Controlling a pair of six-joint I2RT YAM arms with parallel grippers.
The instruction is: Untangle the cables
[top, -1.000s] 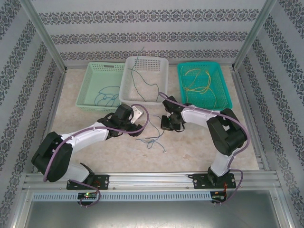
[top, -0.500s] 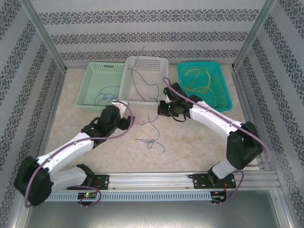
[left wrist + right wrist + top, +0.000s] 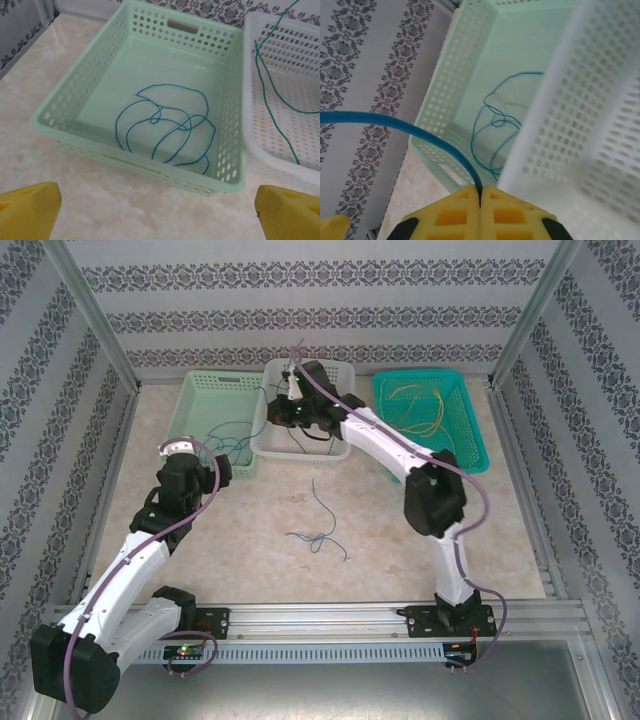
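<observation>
Left tool (image 3: 159, 212) spread wide; right tool (image 3: 481, 199) pinched, arm outstretched.

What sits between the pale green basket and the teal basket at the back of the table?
A white basket, as the top camera shows. The right claw hangs over it, shut on a blue cable.
</observation>
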